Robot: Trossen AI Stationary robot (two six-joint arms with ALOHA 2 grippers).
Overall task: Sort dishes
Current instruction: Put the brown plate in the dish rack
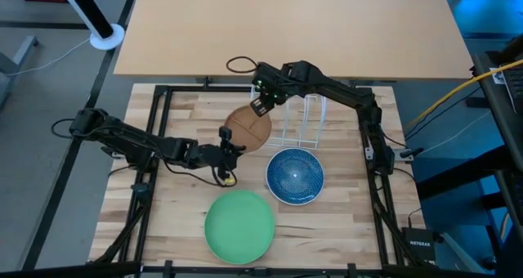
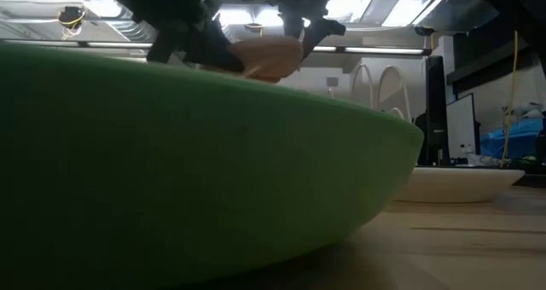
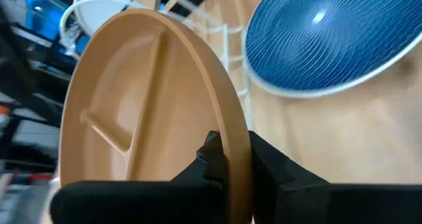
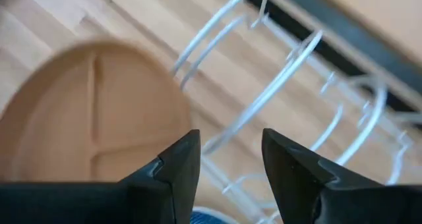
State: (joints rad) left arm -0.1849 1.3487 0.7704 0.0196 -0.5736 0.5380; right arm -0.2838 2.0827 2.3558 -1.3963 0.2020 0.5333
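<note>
A brown wood-like plate (image 1: 249, 129) with dividing ribs is at the table's middle, tilted, beside the white wire rack (image 1: 304, 123). My left gripper (image 1: 227, 143) is shut on its near-left rim. My right gripper (image 1: 261, 105) is open and empty just above the plate's far rim, next to the rack (image 4: 277, 72). A blue speckle-patterned dish (image 1: 294, 176) rests on its base right of the middle. A large green plate (image 1: 239, 225) lies flat near the front edge and fills the low view (image 2: 171, 153). A white plate does not show. My left gripper pinches the brown plate's rim (image 3: 232, 141) between its two fingers, one on the ribbed upper face and one on the underside. The fingers come slanting down from the table's left. The plate is moderately tilted in the hold; whether its far edge rests on the table I cannot tell.
The wire rack's hoops (image 2: 384, 85) stand upright close behind the brown plate. A black frame (image 1: 163, 98) runs round the wooden table top. Bare wood lies at the front right (image 1: 343, 229) and front left (image 1: 155, 221).
</note>
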